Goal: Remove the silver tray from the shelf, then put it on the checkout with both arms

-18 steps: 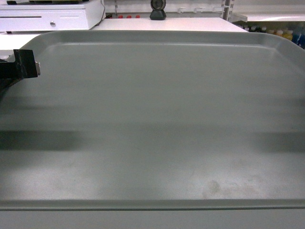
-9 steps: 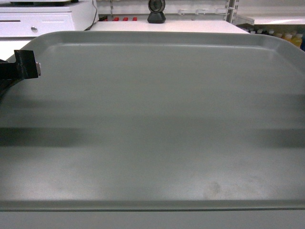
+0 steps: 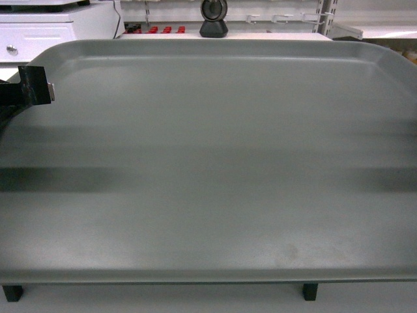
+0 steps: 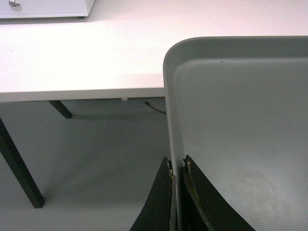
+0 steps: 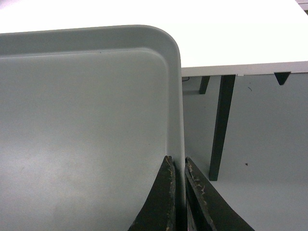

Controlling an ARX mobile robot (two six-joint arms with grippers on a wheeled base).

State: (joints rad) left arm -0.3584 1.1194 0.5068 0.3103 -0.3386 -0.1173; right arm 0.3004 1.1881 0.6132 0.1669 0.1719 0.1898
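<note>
Setting: a shop, checkout area. Evidence: white cash drawer unit with a keyed lock on a white counter; a black scanner-like device behind; store shelving rails with small red items beyond.

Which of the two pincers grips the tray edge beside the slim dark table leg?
The right pincer, shut on the tray; that leg stands just beyond its edge.

Black arm with metal stud; worn, chipped black jaws.
</note>
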